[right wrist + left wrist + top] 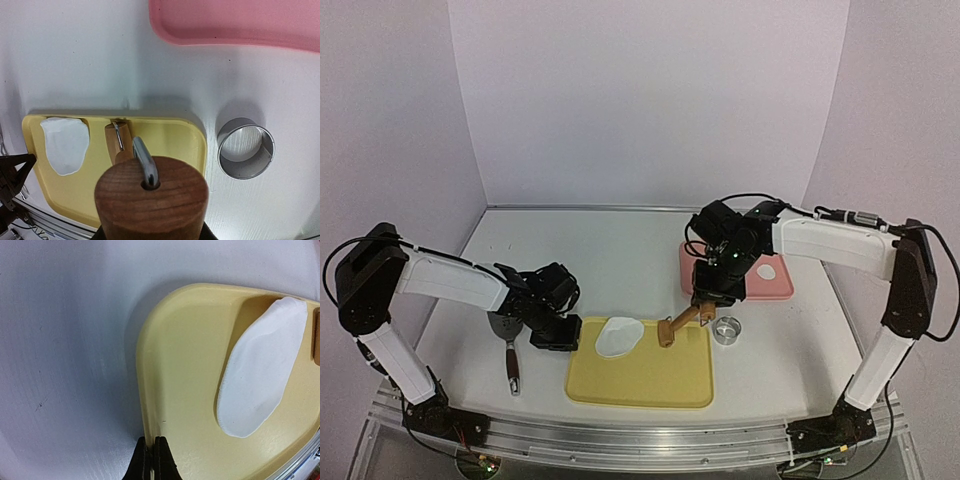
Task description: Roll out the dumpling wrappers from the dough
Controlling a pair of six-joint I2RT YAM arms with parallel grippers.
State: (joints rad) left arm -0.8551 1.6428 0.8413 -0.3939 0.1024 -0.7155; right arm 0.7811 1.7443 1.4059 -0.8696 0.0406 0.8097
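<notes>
Gripping the roller (150,197) by its wooden handle, the right gripper (705,303) is hanging over the far right corner of the yellow tray (650,385), jaws clamping the handle. Roller is tilting down to the left, its barrel end sitting at the tray's far edge, just right of the dough (618,336), with a small gap showing in the right wrist view. Dough is lying flat and irregular in the tray's far left part. Left gripper (152,460) is sitting at the tray's left rim near the far left corner, fingers pinched together, gripping the rim. Ring cutter (246,148) is standing on the tabletop just off the tray's far right corner. One wrapper (767,270) is lying on the pink tray (780,288), toward the tabletop's right edge. Spatula (509,352) is lying on the tabletop left of the yellow tray, handle pointing to the near edge.
</notes>
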